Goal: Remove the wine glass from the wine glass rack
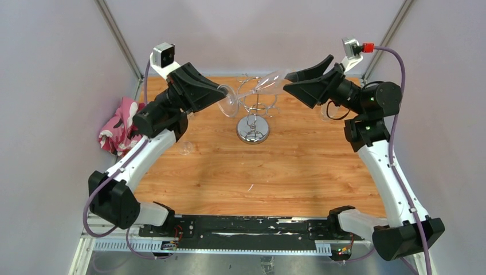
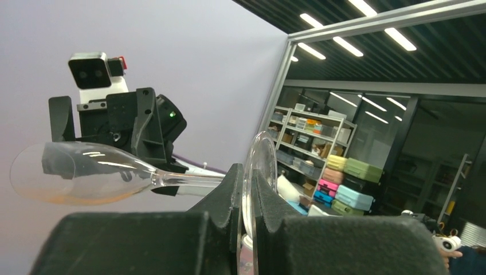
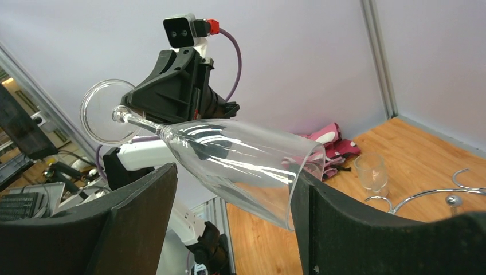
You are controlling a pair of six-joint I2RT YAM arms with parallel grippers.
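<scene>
Left gripper (image 1: 220,95) clamped on wine glass (image 1: 252,90) foot, right gripper (image 1: 292,77) spread around bowl, wine glass rack (image 1: 254,117) below, pink cloth (image 1: 117,127) left

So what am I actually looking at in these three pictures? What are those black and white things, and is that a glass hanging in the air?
They are two robot arms bolted to a wooden table. One picture looks down from above; the other two come from small cameras on each wrist. The wine glass is held sideways in the air between them: the left gripper pinches its round foot, and the right gripper has its fingers on either side of the bowl. Below stands the chrome wine glass rack. A pink cloth lies at the left edge, and another glass stands on the table.
</scene>
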